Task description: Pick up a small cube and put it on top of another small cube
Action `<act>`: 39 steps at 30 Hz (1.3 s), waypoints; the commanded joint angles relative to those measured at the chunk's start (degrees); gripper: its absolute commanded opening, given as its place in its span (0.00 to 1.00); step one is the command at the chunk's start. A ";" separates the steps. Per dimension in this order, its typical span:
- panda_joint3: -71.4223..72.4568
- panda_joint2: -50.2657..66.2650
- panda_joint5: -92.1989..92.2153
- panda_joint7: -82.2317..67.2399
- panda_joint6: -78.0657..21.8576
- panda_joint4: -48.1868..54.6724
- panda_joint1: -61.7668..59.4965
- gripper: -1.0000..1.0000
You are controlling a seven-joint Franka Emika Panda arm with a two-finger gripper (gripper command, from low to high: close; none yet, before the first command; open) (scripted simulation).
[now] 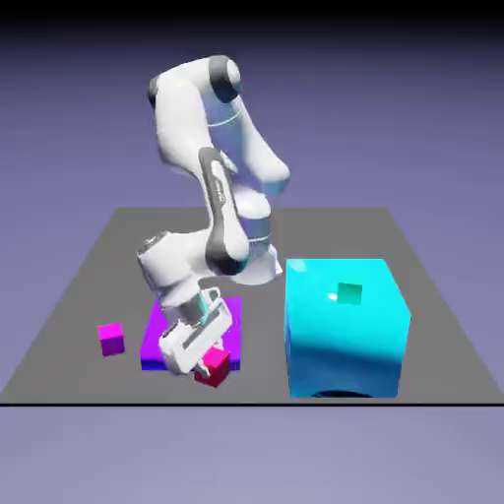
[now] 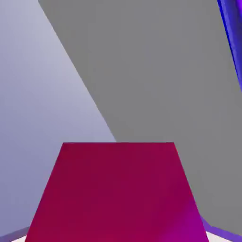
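Hand view: 2 fingers closed on 1 crimson cube, gripping sides.

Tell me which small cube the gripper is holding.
The crimson-red small cube, between the fingers at the purple slab's near edge; the magenta small cube sits apart, toward the exterior view's left.

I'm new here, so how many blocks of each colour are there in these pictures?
Crimson: 1, the small cube in the gripper
Magenta: 1, the small cube at the exterior view's left
Teal: 1, the small cube seen at the big block's top
Cyan: 1, the big block
Purple: 1, the flat block
Total: 5
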 commanded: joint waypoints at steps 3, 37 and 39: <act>-6.23 -0.11 0.70 -6.06 -4.77 2.36 3.31 0.00; -71.47 2.72 7.82 -64.19 -44.38 15.66 36.60 0.00; -69.44 5.58 10.84 -66.12 -39.41 12.76 36.53 0.00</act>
